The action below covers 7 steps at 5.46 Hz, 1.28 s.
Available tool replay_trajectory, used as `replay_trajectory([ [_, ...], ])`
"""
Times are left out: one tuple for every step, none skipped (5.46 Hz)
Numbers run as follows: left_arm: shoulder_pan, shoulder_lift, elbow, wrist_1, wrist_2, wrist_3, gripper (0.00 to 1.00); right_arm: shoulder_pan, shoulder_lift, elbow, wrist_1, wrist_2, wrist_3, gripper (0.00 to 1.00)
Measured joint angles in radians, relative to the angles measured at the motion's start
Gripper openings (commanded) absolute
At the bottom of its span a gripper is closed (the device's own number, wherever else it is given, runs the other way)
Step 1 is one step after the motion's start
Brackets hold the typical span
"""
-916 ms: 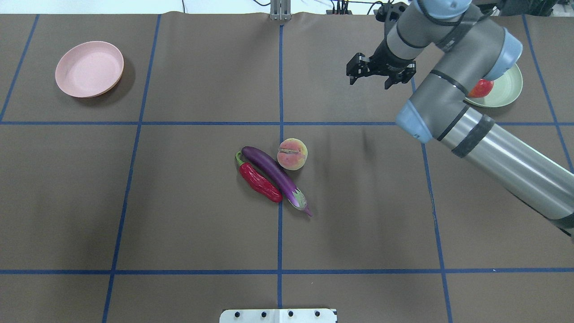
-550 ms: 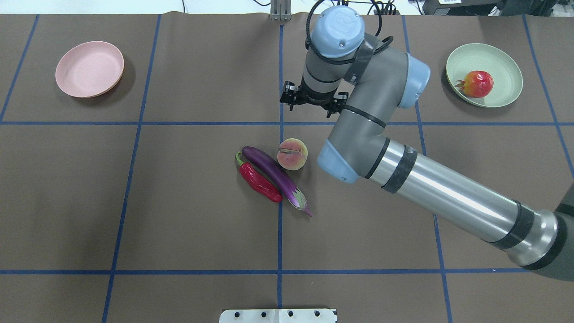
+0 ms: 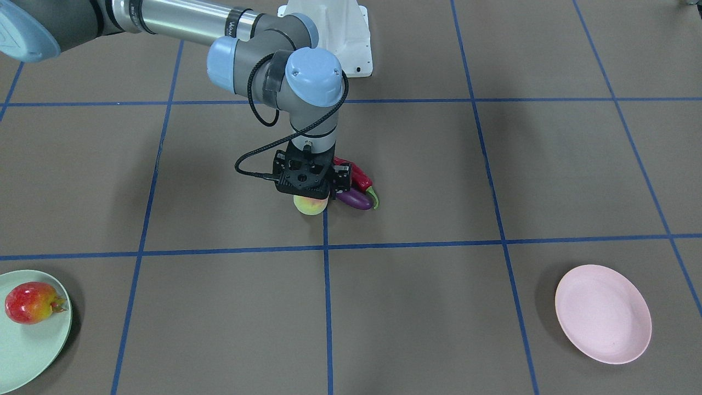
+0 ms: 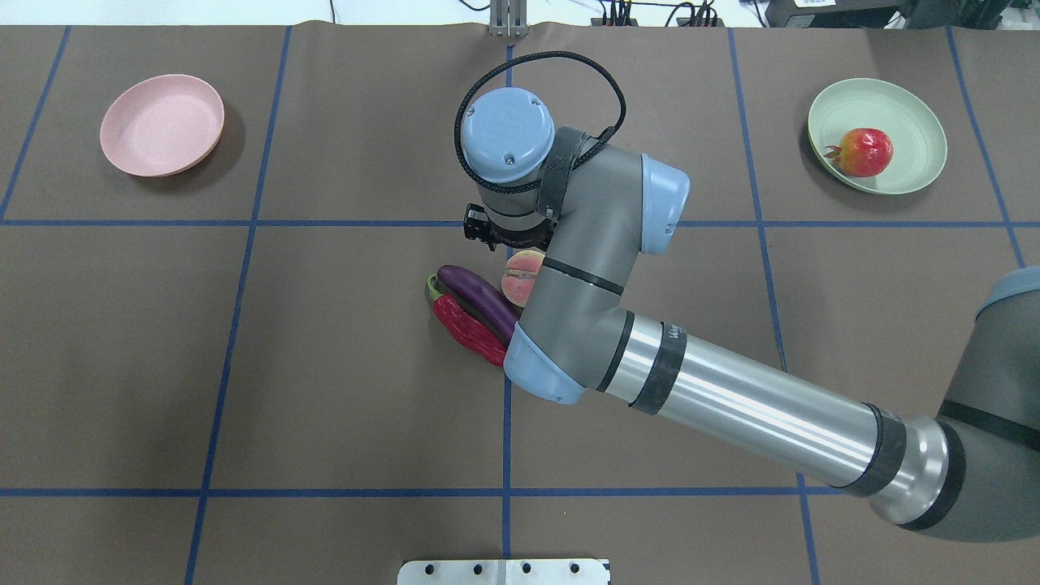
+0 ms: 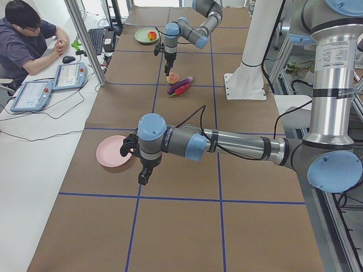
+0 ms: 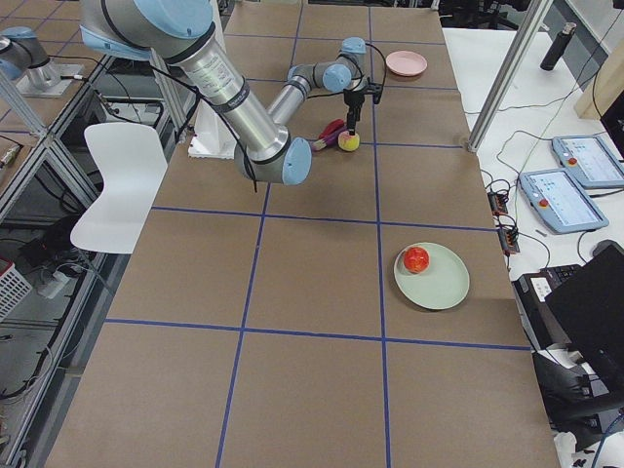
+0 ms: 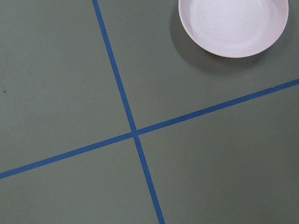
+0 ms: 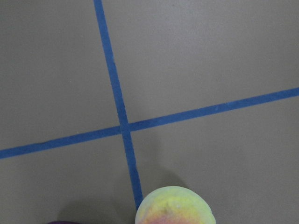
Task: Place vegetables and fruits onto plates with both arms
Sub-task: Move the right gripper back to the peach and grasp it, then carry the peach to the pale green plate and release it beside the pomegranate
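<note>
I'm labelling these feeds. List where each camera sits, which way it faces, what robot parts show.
Front-facing: across the table, facing the robot, looking down; right arm above the peach.
Overhead: behind the robot, forward and down; right arm only.
Exterior left: table end on robot's left; left arm near, right arm far.
Exterior right: opposite end; right arm near.
Left wrist: down on the pink plate; no robot parts.
Right wrist: down on the peach; no robot parts.
Front-facing and overhead share pink plate, green plate, pomegranate.
</note>
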Motion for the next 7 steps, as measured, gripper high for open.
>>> replay_trajectory([
  [0.000,0.000,0.000,0.000,0.000,0.000,1.00,-0.022,0.003,-0.006,-0.021,-0.019,0.001,0.99],
  [0.001,0.000,0.000,0.000,0.000,0.000,1.00,-0.036,0.003,-0.011,-0.028,-0.031,0.001,0.99],
  [0.001,0.000,0.001,-0.001,0.000,0.001,1.00,-0.043,0.003,-0.023,-0.029,-0.043,-0.002,0.99],
  [0.000,0.000,0.001,-0.001,0.000,0.001,1.00,-0.045,0.004,-0.036,-0.028,-0.054,-0.007,0.99],
  [0.000,0.000,0.001,0.000,0.000,0.001,1.00,-0.046,0.005,-0.046,-0.026,-0.061,-0.012,0.99],
  [0.000,0.000,0.001,0.000,0.000,0.001,1.00,-0.047,0.006,-0.058,-0.021,-0.065,-0.015,0.99],
  [0.000,0.000,0.001,0.000,0.000,0.000,1.00,-0.051,0.006,-0.067,-0.017,-0.066,-0.016,0.87],
])
